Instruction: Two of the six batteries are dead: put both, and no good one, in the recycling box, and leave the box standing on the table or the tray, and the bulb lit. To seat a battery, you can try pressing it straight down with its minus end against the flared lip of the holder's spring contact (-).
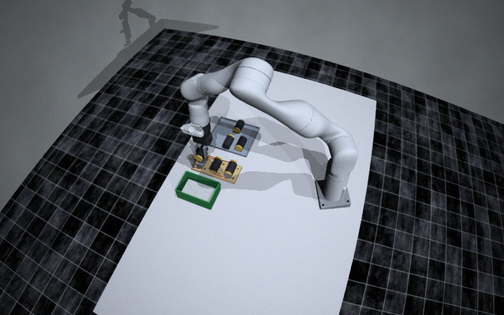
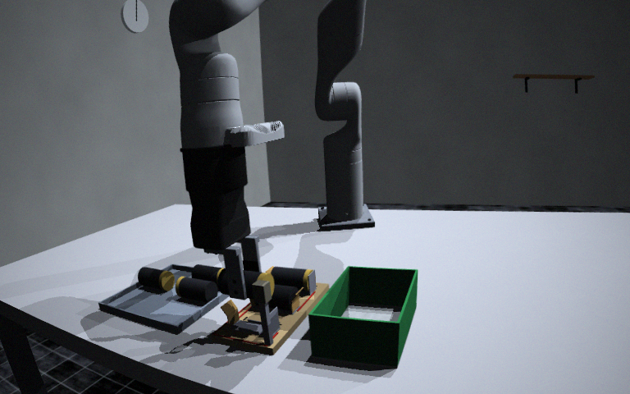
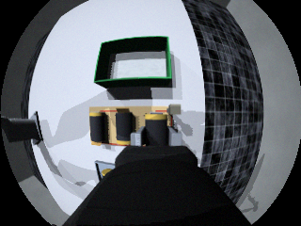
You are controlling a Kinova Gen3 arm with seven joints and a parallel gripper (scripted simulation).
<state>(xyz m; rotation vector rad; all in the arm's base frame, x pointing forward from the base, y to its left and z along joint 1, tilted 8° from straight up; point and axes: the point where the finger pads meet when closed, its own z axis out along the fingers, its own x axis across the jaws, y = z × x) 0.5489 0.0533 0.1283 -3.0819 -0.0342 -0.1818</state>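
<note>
The black cylindrical battery with a gold end cap (image 2: 257, 280) sits clamped between the dark fingers (image 2: 235, 273) of your end effector (image 1: 199, 155), held crosswise with its long axis level. It hangs just above the empty slot at the outer end of the tan wooden battery holder (image 1: 235, 176), low enough that it looks close to touching. In the top view its gold cap faces the green box side. You cannot tell from these views whether the minus end meets the holder's spring contact, because the fingers and the grey upright post (image 2: 264, 301) hide that end.

What the coming press turns on, as I judge it: the battery's axis must run parallel to the 2 black batteries (image 1: 222, 166) seated beside it, with the slot directly beneath the end effector, so the push goes straight down.

Beyond the holder, the open green rectangular recycling box (image 1: 197, 201) stands upright on the white counter (image 1: 260, 241), just beside the holder's long edge, and appears to hold no battery. On the holder's other side the flat grey tray (image 1: 253, 130) carries 3 more black batteries (image 1: 234, 138) lying loose. No lit bulb is discernible.
</note>
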